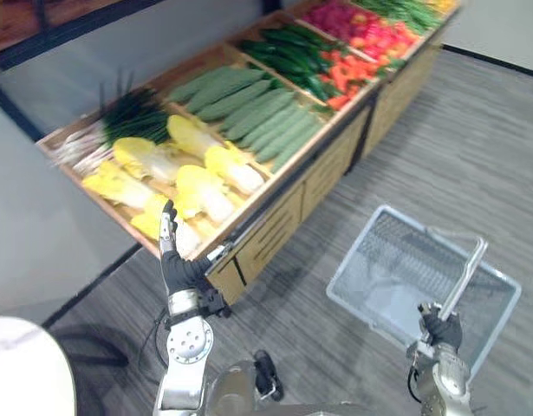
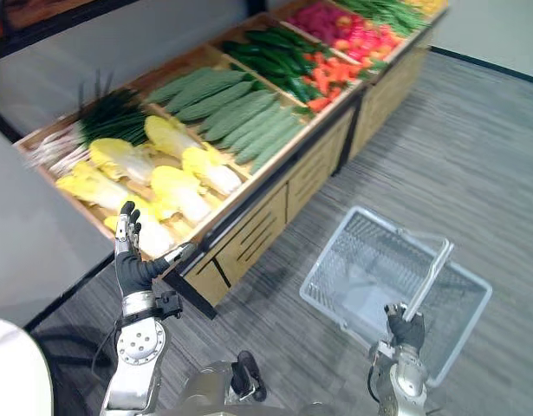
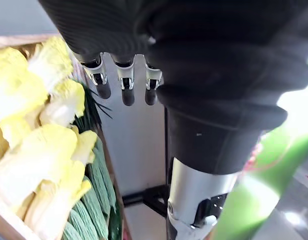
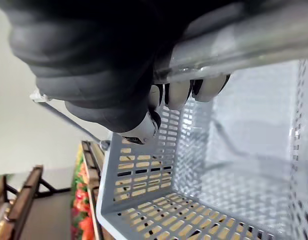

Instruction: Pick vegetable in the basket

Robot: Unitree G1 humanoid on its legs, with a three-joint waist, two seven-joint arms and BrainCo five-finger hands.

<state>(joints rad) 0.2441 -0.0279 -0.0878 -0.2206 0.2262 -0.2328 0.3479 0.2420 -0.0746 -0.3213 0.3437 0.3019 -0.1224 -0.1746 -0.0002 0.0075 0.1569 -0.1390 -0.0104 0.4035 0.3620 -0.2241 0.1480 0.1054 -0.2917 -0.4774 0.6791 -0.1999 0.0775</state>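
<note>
A wooden produce stand [image 1: 275,204] holds yellow-white cabbages [image 1: 201,186] in its nearest bin, with long green gourds [image 1: 266,113] beside them. My left hand [image 1: 169,238] is raised at the stand's front edge, fingers [image 3: 126,85] straight and open, just short of the closest cabbage [image 2: 153,236]. It holds nothing. My right hand [image 1: 441,328] is shut on the handle [image 1: 464,279] of a grey plastic basket [image 1: 353,269], which hangs low over the floor with nothing in it. In the right wrist view the fingers [image 4: 179,92] curl round the handle bar [image 4: 234,50].
Green onions [image 1: 132,117] lie at the stand's far left. Dark cucumbers [image 1: 292,52], red and orange peppers [image 1: 353,69] and pink produce [image 1: 340,17] fill the bins further along. Grey plank floor [image 1: 474,147] lies right of the stand. A white rounded object [image 1: 23,368] sits at lower left.
</note>
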